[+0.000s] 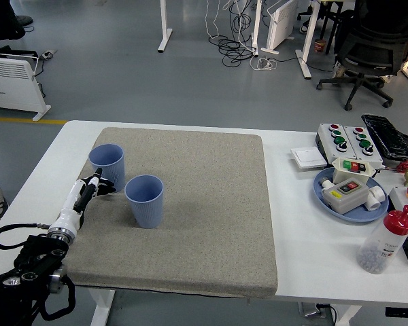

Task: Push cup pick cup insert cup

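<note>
2 blue cups stand upright on the grey mat [204, 204] that covers most of the white table [299, 231]. At the far left, the robot's left arm reaches in from the lower left corner, and the left hand [88, 192] rests low on the mat with its fingers loosely extended and holding nothing; its fingertips [106, 189] lie at the base of the rear cup [107, 166], touching it or just beside it, I cannot tell which. That cup sits near the mat's left edge. The front cup [144, 200] stands just to the right of it and a little nearer the table's front edge, close to the rear cup but with a narrow gap between them, and apart from the hand. The middle and right of the mat carry nothing else. On the bare table to the right lie a small white switch plate [307, 157], a grey button box [347, 139] with red and green buttons, a blue plate [350, 197] holding white plastic bottles, and a clear bottle with a red cap [386, 241] near the front right.
</note>
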Tool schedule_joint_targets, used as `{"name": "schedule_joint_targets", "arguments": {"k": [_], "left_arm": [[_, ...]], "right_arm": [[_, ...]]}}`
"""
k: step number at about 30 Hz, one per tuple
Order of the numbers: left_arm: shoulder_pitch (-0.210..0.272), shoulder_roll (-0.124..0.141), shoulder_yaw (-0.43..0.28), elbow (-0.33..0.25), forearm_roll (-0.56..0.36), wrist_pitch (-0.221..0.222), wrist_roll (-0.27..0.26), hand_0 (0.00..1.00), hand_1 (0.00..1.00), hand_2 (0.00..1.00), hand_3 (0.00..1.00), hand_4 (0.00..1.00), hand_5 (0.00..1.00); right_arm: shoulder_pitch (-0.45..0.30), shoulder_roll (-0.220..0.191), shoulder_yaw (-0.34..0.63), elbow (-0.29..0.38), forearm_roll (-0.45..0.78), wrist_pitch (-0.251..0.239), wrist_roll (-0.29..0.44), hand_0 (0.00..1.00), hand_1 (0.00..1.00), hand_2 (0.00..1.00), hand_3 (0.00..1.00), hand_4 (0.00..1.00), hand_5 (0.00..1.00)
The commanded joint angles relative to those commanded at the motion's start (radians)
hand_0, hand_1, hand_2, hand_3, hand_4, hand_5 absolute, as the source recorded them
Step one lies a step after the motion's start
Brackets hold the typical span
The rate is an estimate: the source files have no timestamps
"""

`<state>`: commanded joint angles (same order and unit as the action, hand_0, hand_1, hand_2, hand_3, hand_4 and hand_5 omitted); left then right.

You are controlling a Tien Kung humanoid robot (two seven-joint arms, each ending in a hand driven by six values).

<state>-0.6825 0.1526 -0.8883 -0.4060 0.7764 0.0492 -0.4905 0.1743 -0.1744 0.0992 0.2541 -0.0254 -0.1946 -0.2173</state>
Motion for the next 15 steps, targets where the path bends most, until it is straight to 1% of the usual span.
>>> {"name": "schedule_joint_targets", "arguments": {"k": [5, 7, 9, 12, 15], "left_arm": [[-0.027, -0.008, 0.029, 0.027, -0.025, -0.001, -0.003, 0.688, 0.572, 0.454, 0.410, 0.543, 0.998], [-0.042, -0.014, 0.052, 0.053, -0.051, -0.002, -0.006, 0.688, 0.572, 0.454, 0.410, 0.543, 0.998], [-0.049, -0.019, 0.062, 0.066, -0.063, -0.003, -0.007, 0.687, 0.571, 0.454, 0.410, 0.537, 0.998], [-0.054, -0.022, 0.064, 0.071, -0.067, -0.003, -0.008, 0.687, 0.571, 0.454, 0.410, 0.537, 0.998], [-0.055, -0.020, 0.061, 0.066, -0.058, -0.003, -0.006, 0.687, 0.571, 0.454, 0.410, 0.536, 0.998]], "right_arm": [[0.003, 0.000, 0.000, 0.001, 0.000, 0.000, 0.000, 0.709, 0.654, 0.708, 0.612, 0.104, 0.473], [0.005, 0.000, 0.002, 0.001, -0.004, 0.000, -0.001, 0.709, 0.654, 0.708, 0.612, 0.104, 0.473], [0.006, 0.001, 0.004, 0.001, -0.009, 0.000, -0.002, 0.709, 0.654, 0.708, 0.612, 0.103, 0.474], [0.007, 0.001, 0.007, 0.001, -0.012, 0.000, -0.004, 0.709, 0.654, 0.708, 0.612, 0.103, 0.474], [0.007, 0.001, 0.007, 0.001, -0.013, 0.000, -0.004, 0.709, 0.653, 0.707, 0.612, 0.103, 0.475]]}}
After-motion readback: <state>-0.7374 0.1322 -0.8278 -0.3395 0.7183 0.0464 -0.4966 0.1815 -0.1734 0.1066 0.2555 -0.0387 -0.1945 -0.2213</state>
